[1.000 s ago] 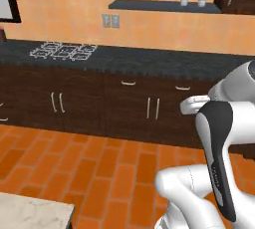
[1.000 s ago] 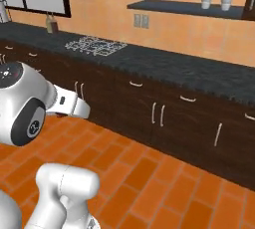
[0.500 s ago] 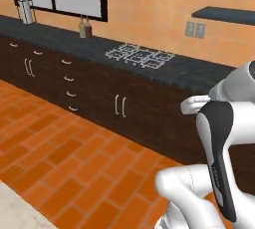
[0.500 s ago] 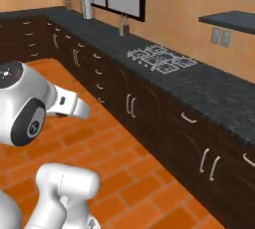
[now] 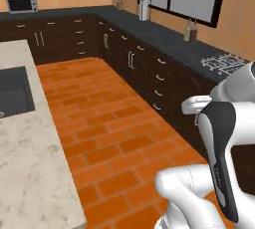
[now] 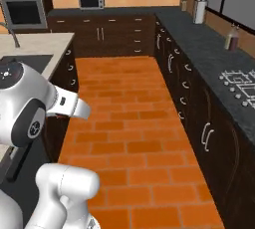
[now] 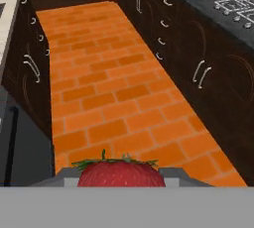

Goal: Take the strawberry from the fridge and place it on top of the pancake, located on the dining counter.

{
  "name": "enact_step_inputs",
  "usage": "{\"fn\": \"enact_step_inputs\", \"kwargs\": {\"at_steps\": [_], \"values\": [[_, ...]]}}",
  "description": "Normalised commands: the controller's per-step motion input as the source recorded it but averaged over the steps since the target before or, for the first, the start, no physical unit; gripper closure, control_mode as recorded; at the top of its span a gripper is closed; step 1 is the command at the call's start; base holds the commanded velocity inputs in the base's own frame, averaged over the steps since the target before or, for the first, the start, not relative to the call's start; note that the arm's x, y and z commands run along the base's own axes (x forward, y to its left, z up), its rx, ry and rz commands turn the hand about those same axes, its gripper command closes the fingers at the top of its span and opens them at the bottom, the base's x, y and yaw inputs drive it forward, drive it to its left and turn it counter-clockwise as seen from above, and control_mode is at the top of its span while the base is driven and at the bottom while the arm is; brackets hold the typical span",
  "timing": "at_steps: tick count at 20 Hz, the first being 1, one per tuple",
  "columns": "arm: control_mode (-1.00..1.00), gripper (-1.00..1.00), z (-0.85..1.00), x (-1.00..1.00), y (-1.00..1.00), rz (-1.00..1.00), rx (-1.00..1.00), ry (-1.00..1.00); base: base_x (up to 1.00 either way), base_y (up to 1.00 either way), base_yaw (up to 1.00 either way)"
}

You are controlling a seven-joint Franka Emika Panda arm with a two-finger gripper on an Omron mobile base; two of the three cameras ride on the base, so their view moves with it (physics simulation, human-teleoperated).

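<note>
In the hand view a red strawberry [image 7: 121, 173] with green leaves sits at the bottom, and my gripper [image 7: 121, 176] is shut on it, a grey fingertip [image 7: 66, 176] showing on either side. The berry hangs over the orange brick floor [image 7: 114, 98]. The dining counter [image 5: 30, 143] is the beige marbled top at the left of the left base view, with its dark inset sink [image 5: 12, 91]. In the right base view the dining counter [image 6: 37, 44] lies at the upper left, behind my arm. The pancake and the fridge are out of view.
Dark cabinets under a black-speckled countertop [image 5: 164, 39] run along the right and far walls. On it stand a stove [image 6: 241, 83], a bottle [image 6: 230, 38], a paper towel roll [image 6: 199, 10] and a toaster oven [image 6: 91, 0]. A brick aisle [image 6: 129, 123] lies between island and cabinets.
Both base views have swung along the wall cabinets as the base turned, bringing the window, the corner and the dining counter into view. My arm keeps the same pose against the base.
</note>
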Motion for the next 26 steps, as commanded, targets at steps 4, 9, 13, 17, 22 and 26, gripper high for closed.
{"fn": "enact_step_inputs", "kwargs": {"at_steps": [4,9,13,17,22,26], "values": [[1.00,1.00,0.00,0.00,0.00,0.00,0.00,0.00,1.00,0.00,0.35],[1.00,1.00,0.00,0.00,0.00,0.00,0.00,0.00,1.00,-0.51,0.30],[1.00,1.00,0.00,0.00,0.00,0.00,0.00,0.00,1.00,-0.34,0.07],[1.00,1.00,0.00,0.00,0.00,0.00,0.00,0.00,1.00,0.00,0.00],[1.00,1.00,0.00,0.00,0.00,0.00,0.00,0.00,1.00,0.00,0.00],[1.00,1.00,0.00,0.00,0.00,0.00,0.00,0.00,1.00,0.01,0.00]]}}
